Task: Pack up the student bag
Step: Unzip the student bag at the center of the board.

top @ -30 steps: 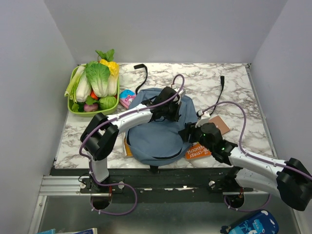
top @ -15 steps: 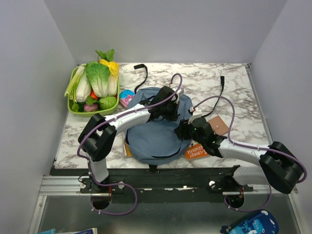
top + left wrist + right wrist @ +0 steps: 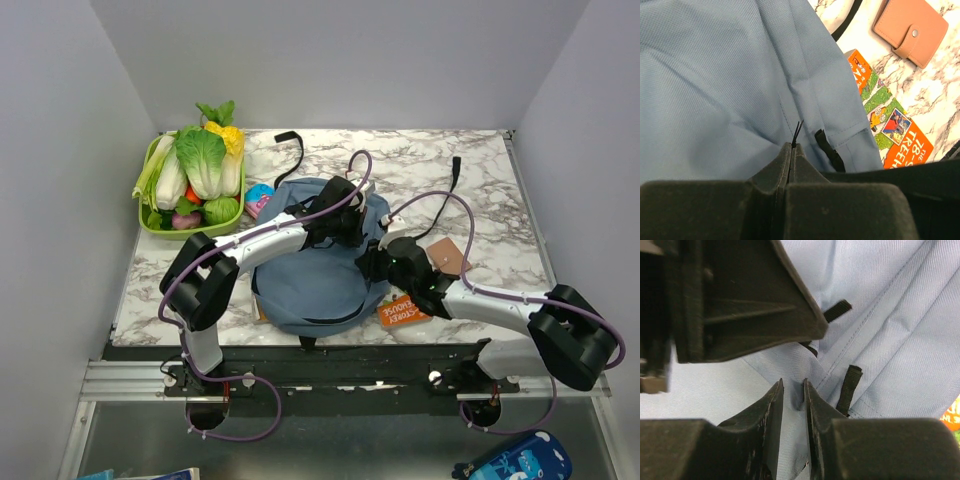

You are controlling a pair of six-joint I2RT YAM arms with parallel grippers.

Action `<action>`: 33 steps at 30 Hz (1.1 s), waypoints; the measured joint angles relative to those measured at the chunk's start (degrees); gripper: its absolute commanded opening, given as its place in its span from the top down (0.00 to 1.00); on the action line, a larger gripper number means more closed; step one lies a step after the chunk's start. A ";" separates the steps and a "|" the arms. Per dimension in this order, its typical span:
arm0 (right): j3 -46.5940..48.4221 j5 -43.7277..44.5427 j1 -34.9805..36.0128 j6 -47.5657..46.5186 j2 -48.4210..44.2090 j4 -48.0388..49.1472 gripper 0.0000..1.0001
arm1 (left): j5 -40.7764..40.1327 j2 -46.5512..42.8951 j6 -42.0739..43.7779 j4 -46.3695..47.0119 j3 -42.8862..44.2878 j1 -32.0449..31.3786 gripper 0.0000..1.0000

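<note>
The dusty-blue student bag (image 3: 310,285) lies in the middle of the marble table, its black straps (image 3: 293,150) trailing toward the back. My left gripper (image 3: 345,228) rests on the bag's upper part. In the left wrist view it (image 3: 791,146) is shut on a thin black zipper cord (image 3: 798,129) sticking out above the tips. My right gripper (image 3: 368,262) presses on the bag's right side. The right wrist view shows it (image 3: 793,385) around a small fold of blue fabric, jaws a narrow gap apart. The left gripper's body looms just above it.
An orange book (image 3: 405,311) lies by the bag's right edge, a pink snap wallet (image 3: 447,257) behind it. A green basket (image 3: 147,222) of toy vegetables stands back left, a small pink and blue pouch (image 3: 262,202) beside it. Another book edge (image 3: 261,302) peeks from under the bag's left.
My right gripper has moved left from the orange book onto the bag's right side and narrowed around its fabric. The left gripper holds its place.
</note>
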 measured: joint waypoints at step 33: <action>1.33 3.96 2.34 5.11 2.99 -0.39 0.99 | -0.02 0.00 -0.09 0.07 0.02 0.02 1.00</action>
